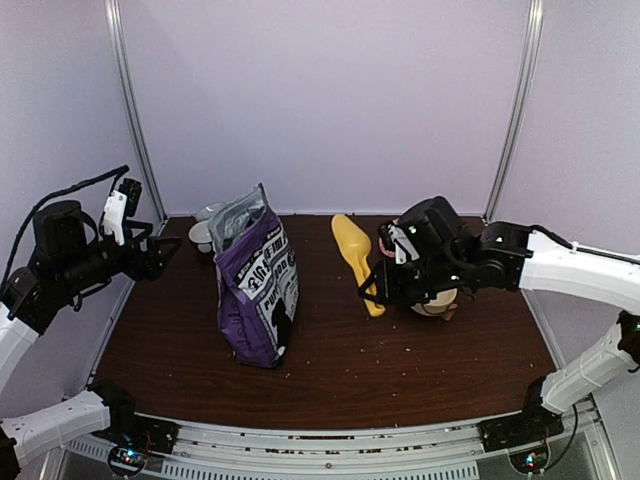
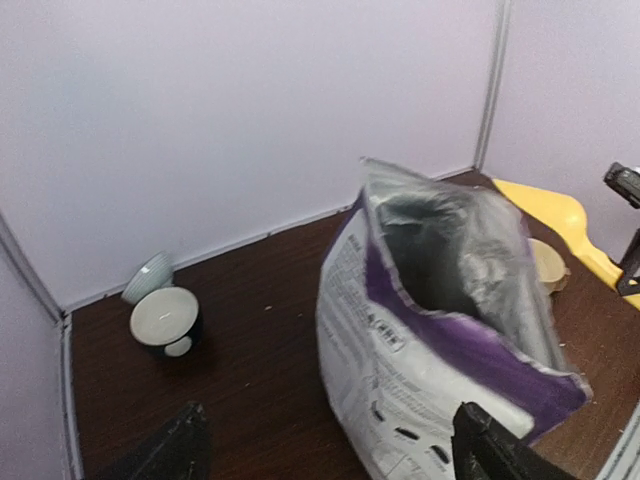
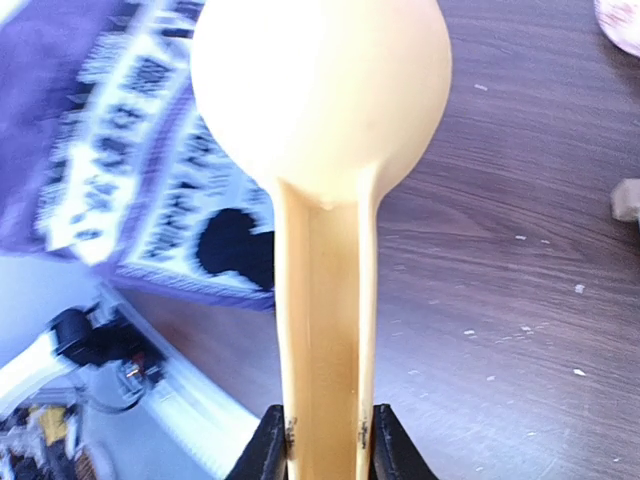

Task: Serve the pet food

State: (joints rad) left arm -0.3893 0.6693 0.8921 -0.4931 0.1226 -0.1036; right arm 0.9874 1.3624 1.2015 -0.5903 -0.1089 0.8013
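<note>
The right gripper (image 3: pixel 322 440) is pinching the handle of the yellow scoop (image 1: pixel 355 255), fingers pressed against both of its sides. The left gripper (image 1: pixel 162 250) is spread wide and holds nothing.

The coming move likely turns on the open purple bag (image 1: pixel 255 285). It stands upright with its mouth facing up, and the scoop hangs to the right of the bag, well apart from it. The scoop's long axis runs from the gripped handle toward the back wall, with the cup end farthest from the arm bases. The pet food is probably inside the bag, but the interior is too dim to show pellets.

The left gripper is somewhat nearer the bag, on the bag's left side, while the right arm carries the tool.

Count:
- One bag and one scoop.
- Four bowls: a dark bowl (image 2: pixel 165 320) and a tipped grey-green bowl (image 2: pixel 148 277) behind the bag to its left, and a pale bowl (image 2: pixel 548 265) right of the bag, beyond the scoop, with a pink bowl behind it.
</note>
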